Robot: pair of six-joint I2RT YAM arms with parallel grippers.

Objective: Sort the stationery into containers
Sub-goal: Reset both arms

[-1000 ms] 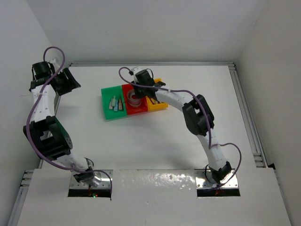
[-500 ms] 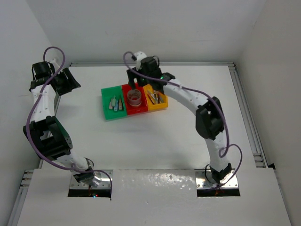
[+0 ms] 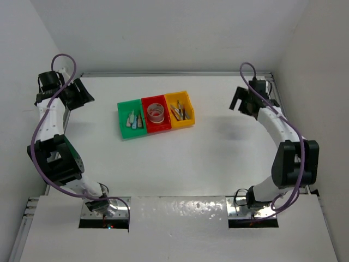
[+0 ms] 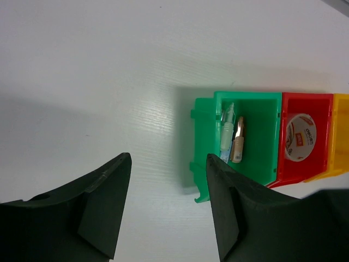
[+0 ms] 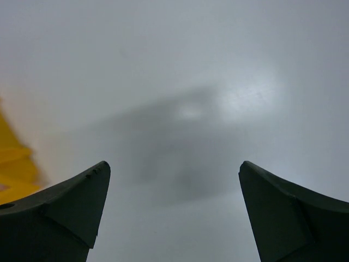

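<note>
The sorting looks done — pieces (image 3: 133, 121) in the green bin (image 3: 120, 119), tape (image 3: 156, 114) in red, pens (image 3: 179, 112) in yellow — and both jaws hang empty, left half open, right wide, so only parking is left.

I'm looking at a flat white table (image 3: 180, 164) with a faint wood-grain finish. A silver metal rail (image 3: 287, 139) runs along its right edge, and I can see a similar strip along the far edge.

Resting directly on the tabletop is a row of three small rectangular open-top plastic bins, joined side to side. There is a green bin (image 3: 120, 119) on the left, a red bin (image 3: 154, 100) in the middle and a yellow-orange bin (image 3: 178, 95) on the right. The row sits toward the far edge, a little left of centre. It is slightly skewed, so the yellow-orange end lies closer to the far edge.
</note>
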